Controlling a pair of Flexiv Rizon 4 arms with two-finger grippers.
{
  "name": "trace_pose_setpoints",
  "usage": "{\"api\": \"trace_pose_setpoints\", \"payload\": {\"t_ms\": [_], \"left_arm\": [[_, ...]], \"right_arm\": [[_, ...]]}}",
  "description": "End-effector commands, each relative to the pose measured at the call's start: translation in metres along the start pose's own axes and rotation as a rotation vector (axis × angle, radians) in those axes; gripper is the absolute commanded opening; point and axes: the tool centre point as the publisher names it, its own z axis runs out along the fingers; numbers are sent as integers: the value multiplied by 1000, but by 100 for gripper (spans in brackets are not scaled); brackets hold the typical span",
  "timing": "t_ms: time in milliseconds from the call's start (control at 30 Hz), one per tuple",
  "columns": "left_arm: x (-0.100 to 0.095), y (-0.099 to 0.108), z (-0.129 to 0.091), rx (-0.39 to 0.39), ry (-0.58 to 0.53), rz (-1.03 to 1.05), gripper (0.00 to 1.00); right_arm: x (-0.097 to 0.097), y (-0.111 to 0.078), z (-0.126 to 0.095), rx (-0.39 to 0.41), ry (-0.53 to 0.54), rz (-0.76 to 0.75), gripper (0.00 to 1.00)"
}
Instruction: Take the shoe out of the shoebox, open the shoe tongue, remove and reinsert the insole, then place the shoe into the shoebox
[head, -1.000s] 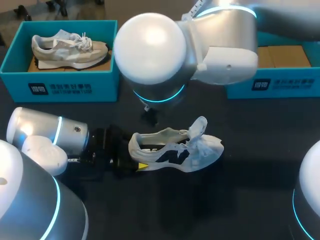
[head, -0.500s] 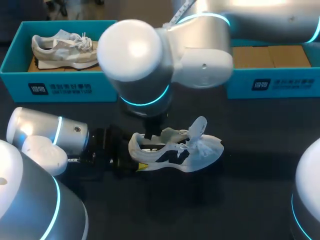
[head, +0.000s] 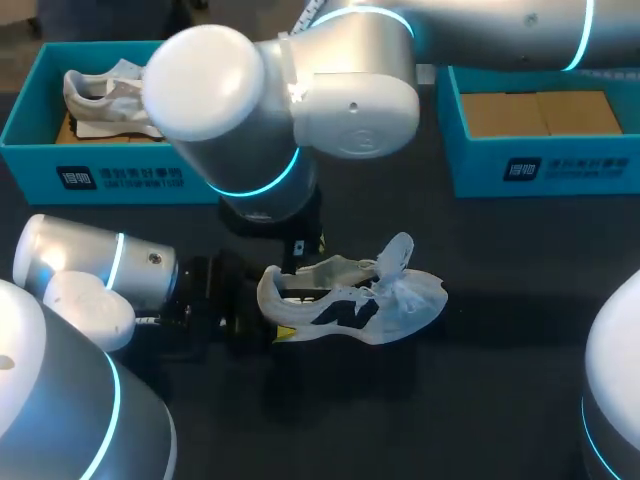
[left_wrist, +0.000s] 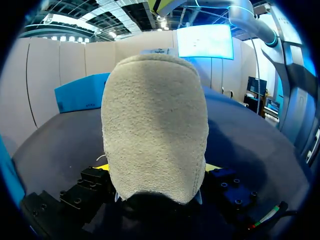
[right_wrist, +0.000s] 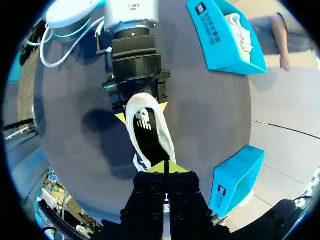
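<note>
A white shoe (head: 352, 298) stands upright on the dark table, with its tongue (head: 397, 255) lifted. My left gripper (head: 262, 318) is at the heel, fingers wide apart, one yellow tip against each side. In the left wrist view the grey heel (left_wrist: 155, 125) fills the space between the fingers. The right wrist view looks down into the shoe's dark inside (right_wrist: 150, 135), where the insole's logo (right_wrist: 142, 118) shows. My right gripper (right_wrist: 166, 167) hangs just above the shoe's opening, its tips pressed together with nothing seen between them. In the head view the right gripper (head: 302, 250) is largely hidden under its arm.
A teal shoebox (head: 120, 170) at the back left holds a second shoe (head: 100, 95). Another teal box (head: 545, 165) at the back right shows only its cardboard floor. My right arm (head: 290, 110) spans the middle of the table above the shoe.
My right arm has swung left and come down over the shoe's opening, and its fingers have shut. The left arm and the shoe have stayed still.
</note>
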Motion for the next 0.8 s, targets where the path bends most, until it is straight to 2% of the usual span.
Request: {"api": "trace_pose_setpoints", "payload": {"t_ms": [33, 167, 500, 800], "left_arm": [[0, 4, 4, -4, -1, -1, 0], [0, 4, 4, -4, -1, -1, 0], [0, 4, 4, -4, -1, -1, 0], [0, 4, 4, -4, -1, -1, 0]], "right_arm": [[1, 1, 0, 3, -2, 1, 0], [1, 1, 0, 3, -2, 1, 0], [12, 9, 49, -72, 108, -100, 0], [16, 5, 85, -107, 170, -175, 0]]}}
